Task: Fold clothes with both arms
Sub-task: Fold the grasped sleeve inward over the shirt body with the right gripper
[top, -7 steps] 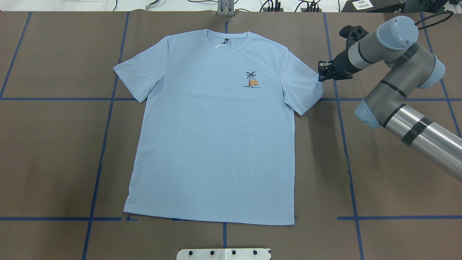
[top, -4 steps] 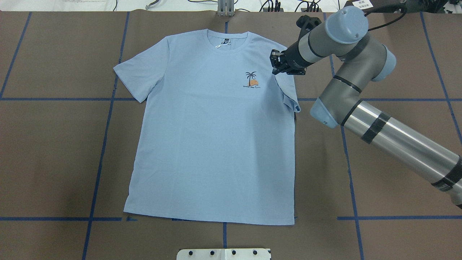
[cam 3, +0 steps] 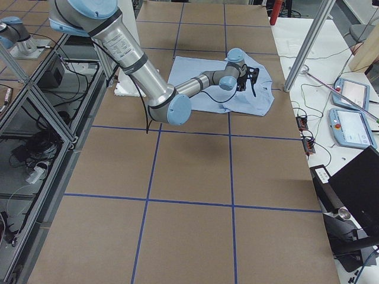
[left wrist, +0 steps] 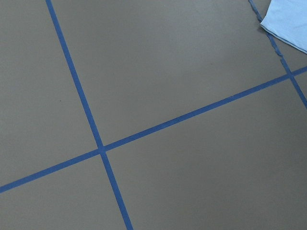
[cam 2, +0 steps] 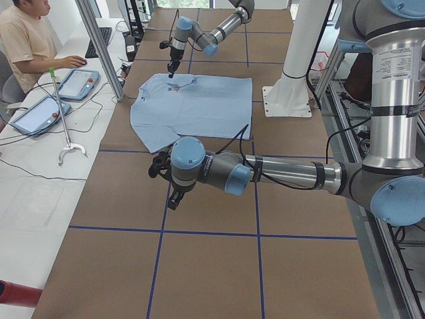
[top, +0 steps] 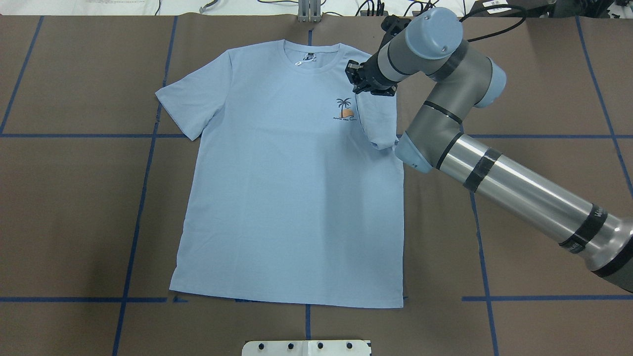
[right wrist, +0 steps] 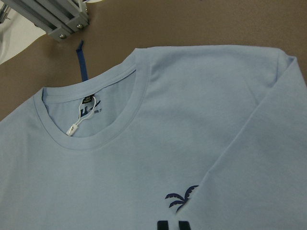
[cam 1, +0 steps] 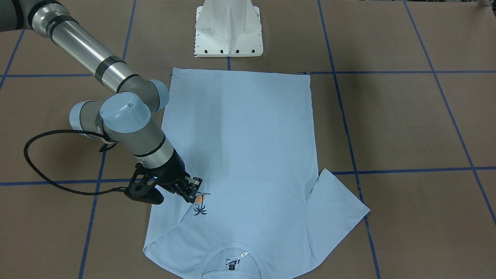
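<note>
T-shirt (top: 292,198): plain light blue
chest print (top: 344,110): dark palm over orange patch
neck label (right wrist: 87,106): dark, with a white tag; lettering seemingly pale
table (top: 74,198): brown, blue tape grid
right arm (top: 519,190): silver-grey, light blue caps, black bands
right gripper (top: 356,88): black

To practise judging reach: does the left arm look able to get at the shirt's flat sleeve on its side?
Probably yes. That sleeve lies flat and uncovered, the left arm hangs over bare table near it, and the right gripper holds the other sleeve.
</note>
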